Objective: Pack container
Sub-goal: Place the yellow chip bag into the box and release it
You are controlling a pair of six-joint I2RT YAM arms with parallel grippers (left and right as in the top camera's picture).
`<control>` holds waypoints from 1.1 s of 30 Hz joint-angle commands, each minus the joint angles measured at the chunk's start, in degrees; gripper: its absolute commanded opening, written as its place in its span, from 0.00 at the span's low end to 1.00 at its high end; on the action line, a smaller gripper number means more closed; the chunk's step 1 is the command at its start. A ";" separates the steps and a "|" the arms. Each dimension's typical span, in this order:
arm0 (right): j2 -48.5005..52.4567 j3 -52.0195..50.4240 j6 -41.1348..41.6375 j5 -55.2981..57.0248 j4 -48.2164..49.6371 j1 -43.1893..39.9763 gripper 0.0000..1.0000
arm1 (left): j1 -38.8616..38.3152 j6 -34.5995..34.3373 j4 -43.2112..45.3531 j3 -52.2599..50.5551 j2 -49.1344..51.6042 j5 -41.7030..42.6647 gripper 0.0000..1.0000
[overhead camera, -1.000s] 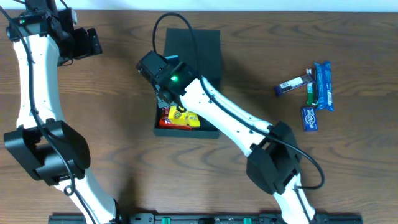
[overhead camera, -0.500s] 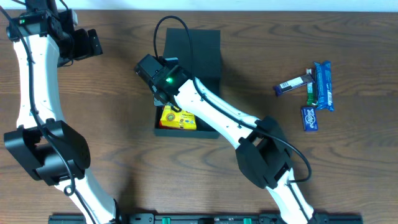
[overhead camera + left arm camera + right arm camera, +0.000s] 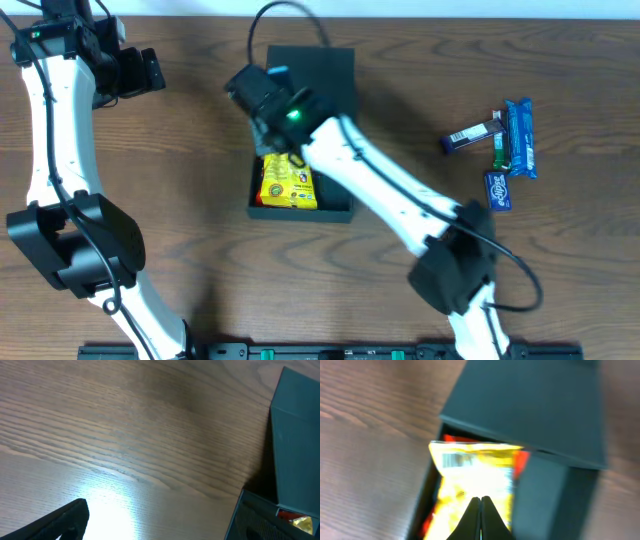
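The dark teal container [image 3: 300, 212] lies at the table's middle with its flap lid [image 3: 312, 80] open to the far side. A yellow snack packet [image 3: 287, 185] lies flat in it, over a red packet. My right gripper [image 3: 277, 152] is shut and empty, just above the packet's far end. In the right wrist view its fingers [image 3: 480, 502] are pressed together over the yellow packet [image 3: 470, 467], with the lid [image 3: 530, 405] beyond. My left gripper [image 3: 142, 70] is at the far left, open and empty; both fingers show in its wrist view, with the container [image 3: 295, 435] at the right.
Several snack packets lie at the right: a long blue one, a green one, a dark bar [image 3: 473, 133] and a small blue packet [image 3: 498, 190]. The left arm's base and links stand along the left side [image 3: 70, 240].
The right gripper has drawn back toward the lid and up. The yellow packet, which was under its fingers, now lies flat and free in the container. The left arm has not moved.
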 commanded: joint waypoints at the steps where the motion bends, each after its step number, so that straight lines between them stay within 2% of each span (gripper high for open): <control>1: 0.13 -1.03 -6.78 -6.14 -1.11 -2.62 0.01 | -0.04 0.42 -0.15 -0.28 -1.27 0.46 0.95; 3: 1.36 -3.17 -10.51 -11.96 -0.48 -2.73 0.01 | -0.04 0.39 -0.15 -0.28 -1.27 0.46 0.95; 9: 2.29 -10.88 -15.61 -18.49 4.28 -1.81 0.01 | -0.07 0.39 -0.17 -0.28 -1.27 0.48 0.95; 18: 2.51 -19.12 -17.09 -24.48 13.27 -0.85 0.01 | -0.09 0.37 -0.24 -0.28 -1.27 1.46 0.95; 25: 2.62 -20.20 -17.09 -25.22 18.88 0.33 0.01 | -0.07 0.37 -0.39 -0.28 -1.27 1.55 0.95; 33: 1.40 -17.55 -17.31 -25.18 17.46 -0.72 0.01 | -0.09 0.37 -1.51 -0.52 -1.27 1.79 0.95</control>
